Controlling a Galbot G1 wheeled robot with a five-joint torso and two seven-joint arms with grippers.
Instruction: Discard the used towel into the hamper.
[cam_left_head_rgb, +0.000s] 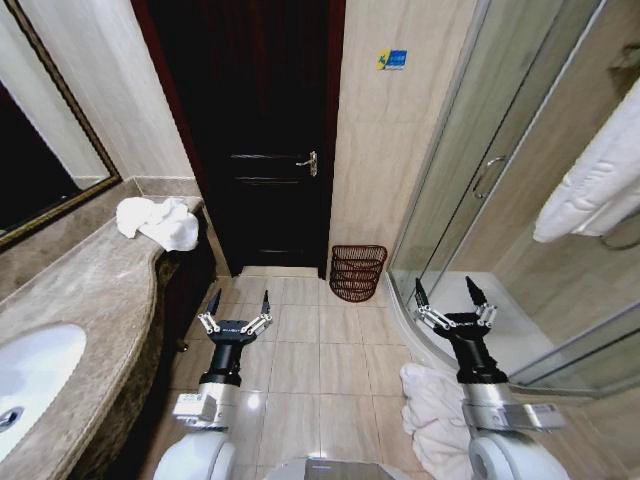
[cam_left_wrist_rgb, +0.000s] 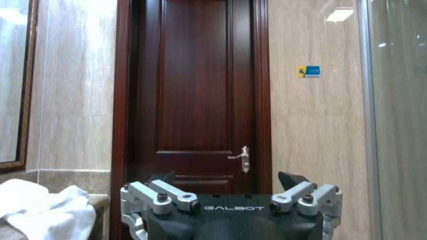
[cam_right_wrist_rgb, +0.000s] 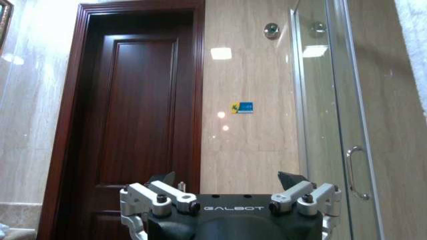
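Towel: a crumpled white towel lies on the stone counter at about 10 o'clock in the head view, near the counter's far end beside the door; in the left wrist view its bunched folds show low at one edge.
Second cloth: another white towel is heaped on the floor at about 5 o'clock; which one is the used towel I cannot tell for sure.
Hamper: the hamper stands on the tiles against the wall, at about 4 o'clock, right of the door.
Left gripper: left gripper raised over the floor, jaws spread, holding nothing.
Right gripper: right gripper raised near the shower glass, jaws spread, holding nothing.
Handling: likely soft, light and limp; it should sag and trail, so pinch a thick raised fold near the middle.
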